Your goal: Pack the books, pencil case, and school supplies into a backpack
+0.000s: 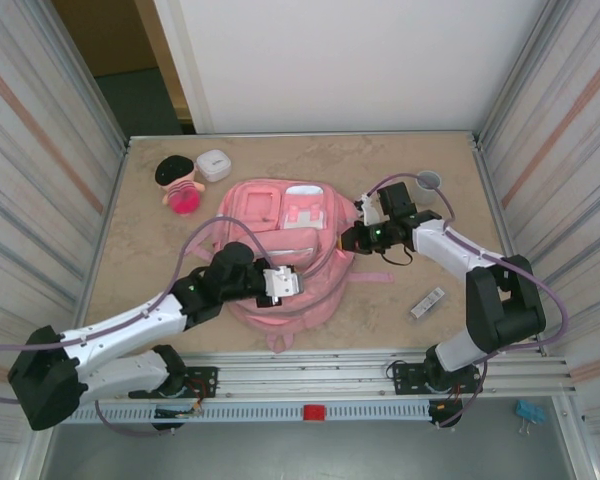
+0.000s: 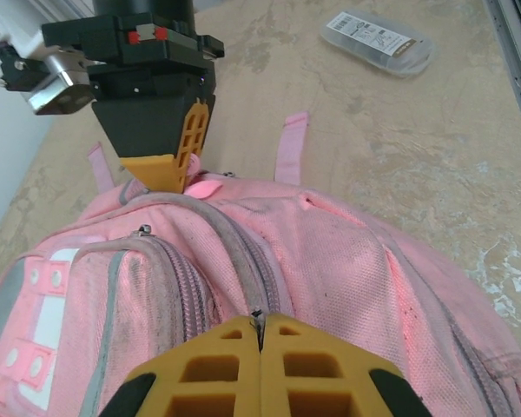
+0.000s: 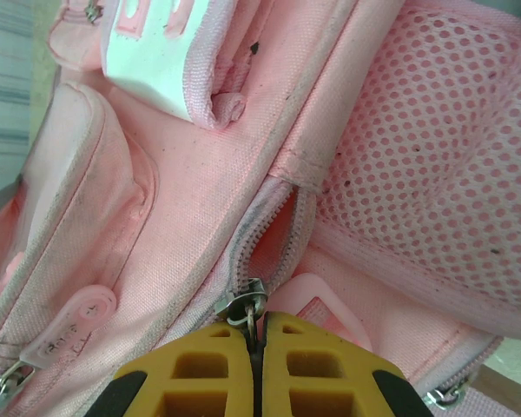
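Your main risk is the bag moving instead of the zip. The backpack [image 1: 255, 210] lies loose in the middle of the table [image 1: 380, 160], and both grippers are nipped onto small hardware on it. A pull from either side could drag or lift the whole thing rather than run a slider along its teeth. The second risk is a slipped grip. The right gripper [image 1: 348, 241] has its jaws together on just the ring of a zip pull [image 3: 246, 308], at the bottom centre of the right wrist view, beside a zip that has parted a little. That thin metal could twist out, or soft fabric could bunch into the teeth. The left gripper [image 1: 290, 283], at the lower edge of the bag in the top view, also has its jaws together, with a small metal tab [image 2: 258, 323] pinched at the very tips, an equally slight hold. The clear plastic case [image 1: 427, 303] sits on the table at lower right, well apart from the bag and not yet packed. Your left arm stretches low from the lower left corner diagonally up to the bag's near edge. Your right arm rises from lower right, folds at the elbow and reaches leftward to the bag's right side.
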You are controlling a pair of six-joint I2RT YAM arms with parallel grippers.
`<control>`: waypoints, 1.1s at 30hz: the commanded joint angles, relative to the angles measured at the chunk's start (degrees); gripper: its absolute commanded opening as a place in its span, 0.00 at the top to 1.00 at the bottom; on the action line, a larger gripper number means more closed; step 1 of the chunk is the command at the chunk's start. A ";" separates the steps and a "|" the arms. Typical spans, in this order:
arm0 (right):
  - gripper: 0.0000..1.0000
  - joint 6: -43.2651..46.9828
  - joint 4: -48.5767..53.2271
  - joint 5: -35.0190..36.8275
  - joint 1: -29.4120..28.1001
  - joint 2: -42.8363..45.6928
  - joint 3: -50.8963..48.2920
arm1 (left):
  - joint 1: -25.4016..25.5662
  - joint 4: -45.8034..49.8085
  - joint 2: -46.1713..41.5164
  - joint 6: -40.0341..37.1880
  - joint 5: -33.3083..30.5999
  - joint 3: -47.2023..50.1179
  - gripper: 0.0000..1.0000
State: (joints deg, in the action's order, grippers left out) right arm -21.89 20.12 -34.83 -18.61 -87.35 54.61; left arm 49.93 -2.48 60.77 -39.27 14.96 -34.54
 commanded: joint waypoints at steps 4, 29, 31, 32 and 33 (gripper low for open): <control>1.00 -0.22 -6.03 13.72 10.20 -2.49 2.46 | 0.86 0.09 -0.87 0.47 6.39 -1.24 1.00; 0.58 -2.31 -1.69 13.02 4.93 0.88 6.37 | 0.82 -2.79 -3.62 12.21 -0.59 -0.69 0.51; 0.49 -1.68 2.18 14.58 4.21 2.61 8.27 | 0.75 -1.40 -4.89 15.39 -2.25 -1.35 0.42; 0.42 -1.20 4.38 15.69 3.80 3.62 9.15 | 0.74 -0.74 -5.63 17.29 -3.61 -1.68 0.38; 0.38 -0.77 6.17 16.55 3.51 4.62 9.99 | 0.68 -0.01 -6.19 19.08 -4.92 -2.04 0.36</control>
State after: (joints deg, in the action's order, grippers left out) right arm -23.64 20.18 -21.15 -14.13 -87.39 60.90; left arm 50.54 -3.33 57.25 -27.27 14.24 -35.05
